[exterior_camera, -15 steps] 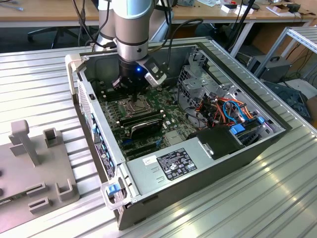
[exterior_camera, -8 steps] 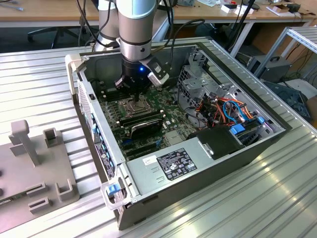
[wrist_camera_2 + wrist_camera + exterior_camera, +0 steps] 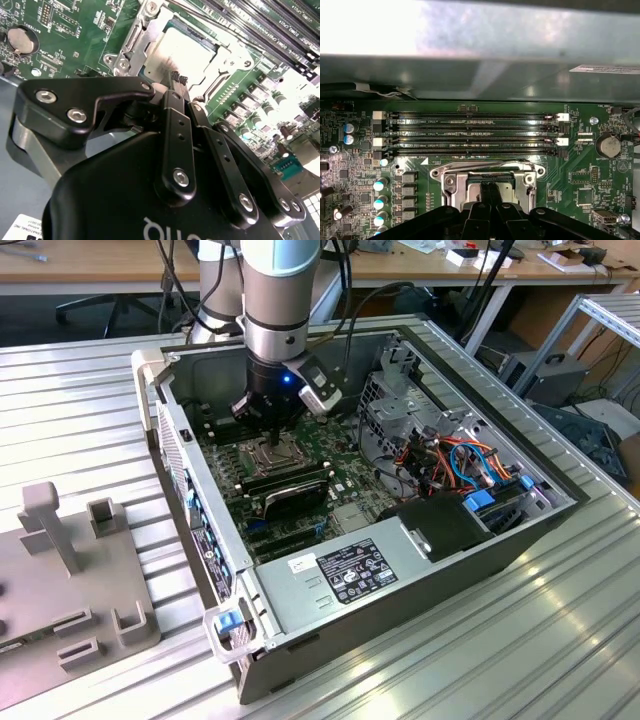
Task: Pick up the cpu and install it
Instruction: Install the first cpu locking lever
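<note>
The cpu [image 3: 189, 50] is a flat silver-grey square lying inside the metal socket frame [image 3: 142, 30] on the green motherboard. In both wrist views my gripper [image 3: 178, 78] [image 3: 490, 189] hangs straight over it. The black fingers are pressed together with nothing visible between them, and their tips are at or just above the cpu's top near one edge. In the exterior view the gripper [image 3: 268, 433] reaches down into the open computer case [image 3: 560, 502], over the socket at the board's far side.
Empty memory slots [image 3: 470, 132] run beside the socket, close to the case wall [image 3: 480, 60]. Black memory sticks [image 3: 285, 488], a power supply [image 3: 345, 575] and a drive cage with coloured cables [image 3: 450, 462] fill the case. A grey fixture [image 3: 70, 580] stands at the exterior view's left.
</note>
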Robot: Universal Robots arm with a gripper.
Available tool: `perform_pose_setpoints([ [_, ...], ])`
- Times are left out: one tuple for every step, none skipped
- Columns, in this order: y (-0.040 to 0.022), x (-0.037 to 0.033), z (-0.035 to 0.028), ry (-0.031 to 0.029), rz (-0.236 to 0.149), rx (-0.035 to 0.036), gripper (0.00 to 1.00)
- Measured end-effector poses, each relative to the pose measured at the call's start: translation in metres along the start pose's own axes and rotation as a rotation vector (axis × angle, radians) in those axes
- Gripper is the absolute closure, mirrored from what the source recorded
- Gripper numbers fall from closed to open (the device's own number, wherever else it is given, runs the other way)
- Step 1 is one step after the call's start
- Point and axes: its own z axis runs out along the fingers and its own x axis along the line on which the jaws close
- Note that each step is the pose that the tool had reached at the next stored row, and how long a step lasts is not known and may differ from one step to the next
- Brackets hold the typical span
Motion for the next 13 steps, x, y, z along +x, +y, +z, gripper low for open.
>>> perform_pose_setpoints([
  [0.0000,-0.0001,0.0000,0.0004,0.000,-0.0001,0.89],
  [0.0001,-0.0006,0.0002,0.0040,0.000,-0.0003,0.89],
  [0.0000,-0.0006,0.0000,0.0078,0.001,0.0001,0.89],
  [-0.0001,-0.0007,-0.0004,0.0122,0.003,0.0006,0.89],
  [-0.0002,-0.0010,-0.0006,0.0180,0.004,0.0014,0.89],
  [-0.0004,-0.0013,-0.0006,0.0245,0.007,0.0020,0.89],
  [-0.0005,-0.0017,-0.0006,0.0286,0.010,0.0026,0.89],
  [-0.0008,-0.0025,-0.0006,0.0310,0.012,0.0029,0.89],
  [-0.0011,-0.0035,-0.0004,0.0328,0.013,0.0030,0.89],
  [-0.0016,-0.0049,-0.0002,0.0375,0.015,0.0029,0.89],
  [-0.0030,-0.0059,-0.0001,0.0447,0.019,0.0031,0.89],
  [-0.0056,-0.0063,-0.0002,0.0511,0.022,0.0036,0.89],
  [-0.0080,-0.0066,-0.0001,0.0559,0.024,0.0038,0.89],
])
